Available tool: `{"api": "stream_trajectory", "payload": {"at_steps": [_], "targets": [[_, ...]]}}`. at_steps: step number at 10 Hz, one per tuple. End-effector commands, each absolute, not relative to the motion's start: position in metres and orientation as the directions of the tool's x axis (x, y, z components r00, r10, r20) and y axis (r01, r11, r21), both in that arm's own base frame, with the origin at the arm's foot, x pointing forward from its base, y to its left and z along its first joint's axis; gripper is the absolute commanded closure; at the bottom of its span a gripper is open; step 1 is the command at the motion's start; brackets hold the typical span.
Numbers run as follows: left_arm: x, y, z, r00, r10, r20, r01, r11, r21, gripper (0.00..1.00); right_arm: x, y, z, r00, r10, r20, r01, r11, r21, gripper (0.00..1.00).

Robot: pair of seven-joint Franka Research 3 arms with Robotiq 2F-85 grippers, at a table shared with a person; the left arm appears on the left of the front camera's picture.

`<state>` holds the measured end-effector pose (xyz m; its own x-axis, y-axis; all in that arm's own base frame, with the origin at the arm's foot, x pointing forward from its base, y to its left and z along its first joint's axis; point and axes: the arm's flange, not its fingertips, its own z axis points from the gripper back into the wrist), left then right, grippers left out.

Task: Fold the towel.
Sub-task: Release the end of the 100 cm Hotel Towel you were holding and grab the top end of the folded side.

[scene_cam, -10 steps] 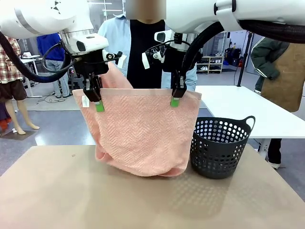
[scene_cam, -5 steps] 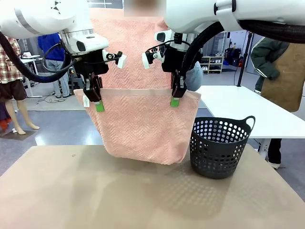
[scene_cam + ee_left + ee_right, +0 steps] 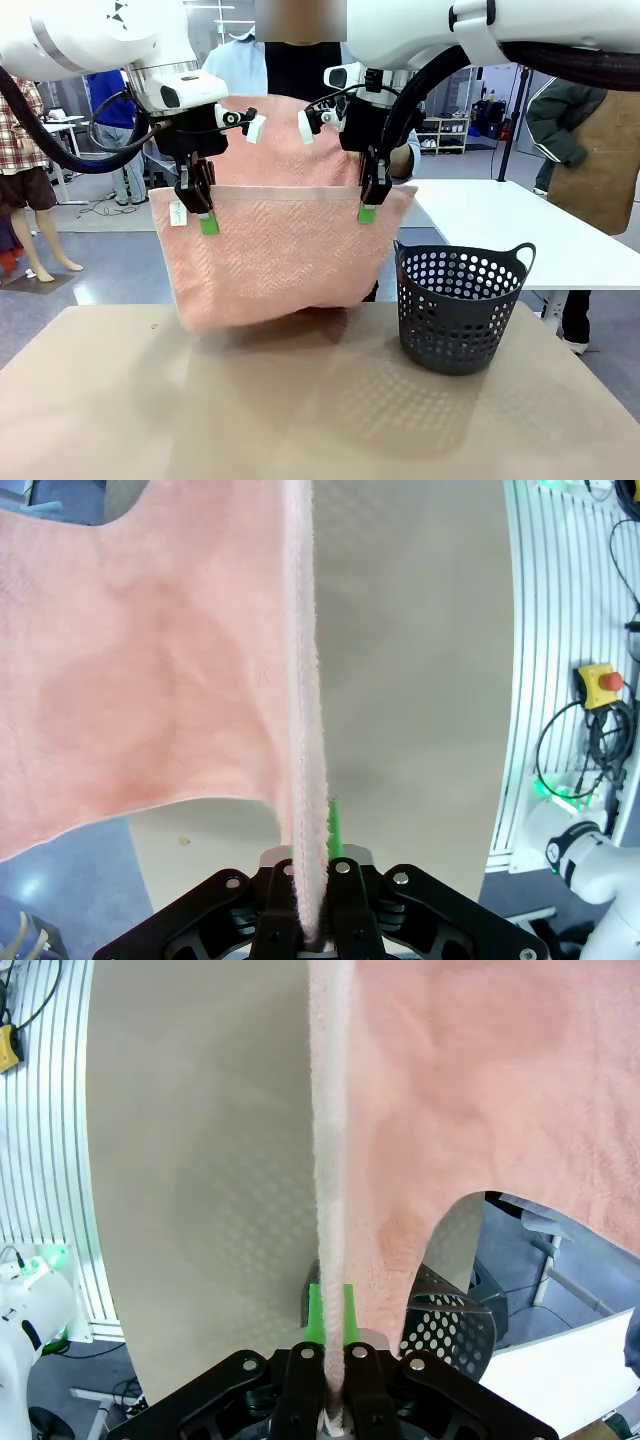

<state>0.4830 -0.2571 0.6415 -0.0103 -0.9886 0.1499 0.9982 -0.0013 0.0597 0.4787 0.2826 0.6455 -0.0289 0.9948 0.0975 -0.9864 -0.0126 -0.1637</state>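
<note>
Above the table (image 3: 150, 420), left tool (image 3: 208, 222) and right tool (image 3: 367, 212) hang vertical, clamping the towel (image 3: 275, 255).

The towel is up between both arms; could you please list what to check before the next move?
1. The left end effector shut on the towel hem: ok.
2. The right end effector shut on the same hem: ok.
3. Hem roughly level between them: ok.
4. Lower edge clear of the table: ok.
5. The grey basket apart from the towel: ok, but close.
6. The person holding the far layer: ok.
</note>
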Motion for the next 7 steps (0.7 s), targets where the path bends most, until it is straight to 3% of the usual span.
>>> {"api": "stream_trajectory", "payload": {"at_steps": [1,7], "targets": [[0.4829,-0.2563,0.6426,-0.018,-0.988,0.152,0.998,-0.008,0.062,1.00,0.4791,0.2813,0.6459,-0.027,0.995,0.095,-0.986,-0.011,-0.165,1.00],[0.4829,-0.2563,0.6426,-0.018,-0.988,0.152,0.998,-0.008,0.062,1.00,0.4791,0.2813,0.6459,-0.027,0.995,0.095,-0.986,-0.011,-0.165,1.00]]}}
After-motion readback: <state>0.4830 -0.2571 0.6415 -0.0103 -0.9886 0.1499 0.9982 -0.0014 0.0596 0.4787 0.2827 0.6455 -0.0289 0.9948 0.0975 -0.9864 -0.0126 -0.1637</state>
